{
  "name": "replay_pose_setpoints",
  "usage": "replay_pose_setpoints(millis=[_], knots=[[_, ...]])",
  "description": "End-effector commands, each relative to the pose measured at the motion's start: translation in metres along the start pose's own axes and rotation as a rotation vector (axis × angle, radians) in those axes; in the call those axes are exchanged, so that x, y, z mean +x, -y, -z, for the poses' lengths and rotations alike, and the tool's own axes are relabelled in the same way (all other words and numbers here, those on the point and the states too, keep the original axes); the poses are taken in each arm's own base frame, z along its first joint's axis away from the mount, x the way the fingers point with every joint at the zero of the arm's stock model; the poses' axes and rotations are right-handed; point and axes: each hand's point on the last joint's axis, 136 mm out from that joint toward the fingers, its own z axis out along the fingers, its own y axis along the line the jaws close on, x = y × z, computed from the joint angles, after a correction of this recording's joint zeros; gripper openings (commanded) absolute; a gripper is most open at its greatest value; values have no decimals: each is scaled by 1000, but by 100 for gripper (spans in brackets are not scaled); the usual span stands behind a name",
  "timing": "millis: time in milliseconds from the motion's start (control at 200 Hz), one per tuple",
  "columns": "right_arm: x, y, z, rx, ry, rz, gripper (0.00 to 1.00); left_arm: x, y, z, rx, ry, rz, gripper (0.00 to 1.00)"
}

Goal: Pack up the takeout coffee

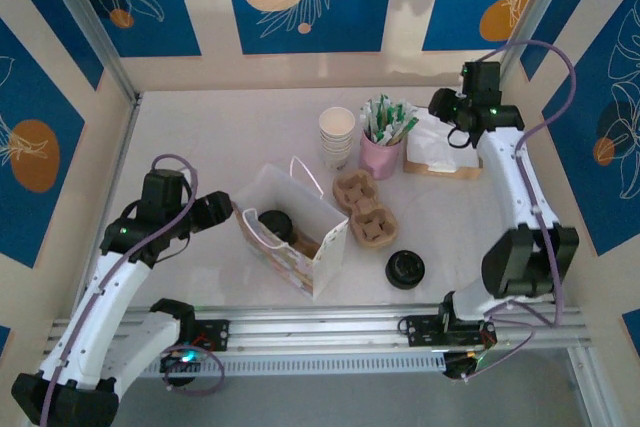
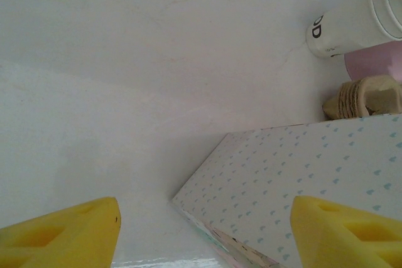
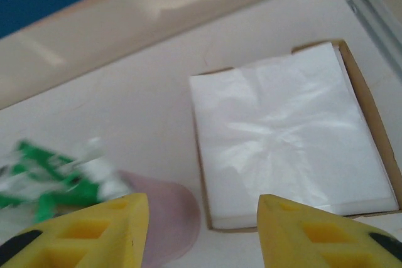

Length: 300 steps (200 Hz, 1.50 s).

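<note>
The takeout coffee point(image 1: 275, 224), a cup with a round black lid, stands inside the open white paper bag point(image 1: 300, 247) at the table's middle. My left gripper point(image 1: 215, 209) hovers just left of the bag. In the left wrist view its yellow fingers point(image 2: 69, 233) stand apart with nothing between them, facing the bag's heart-printed side point(image 2: 301, 180). My right gripper point(image 1: 455, 107) is at the back right, above the napkin tray point(image 1: 440, 152). Seen from the right wrist, my right gripper point(image 3: 202, 218) is open and empty over the napkins point(image 3: 289, 136).
A cardboard cup carrier point(image 1: 365, 212) lies right of the bag, with a loose black lid point(image 1: 405, 269) in front of it. Behind stand a stack of lidless cups point(image 1: 338, 137) and a pink cup of green packets point(image 1: 382, 152). Walls close in the back and both sides.
</note>
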Motion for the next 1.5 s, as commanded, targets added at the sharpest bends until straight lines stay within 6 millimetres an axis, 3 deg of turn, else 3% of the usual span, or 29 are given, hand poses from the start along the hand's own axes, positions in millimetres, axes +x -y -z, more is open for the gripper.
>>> replay_pose_setpoints(millis=[0,290,530,855,1146,1496], knots=[[-2,9,-26,-33,-48,-79,50,4,5,1,25,-15,-33,72],[30,44,-107,48,-244,-85,54,5,7,0,38,-21,-26,73],[61,60,-149,129,-361,-48,57,10,1,1,19,-27,-31,73],[78,66,-171,194,-400,24,57,12,-6,6,-6,-15,-31,74],[86,77,-180,251,-419,62,45,13,-7,7,-11,-11,-32,74],[85,72,-183,220,-418,61,30,11,-8,10,-16,-2,-36,74]])
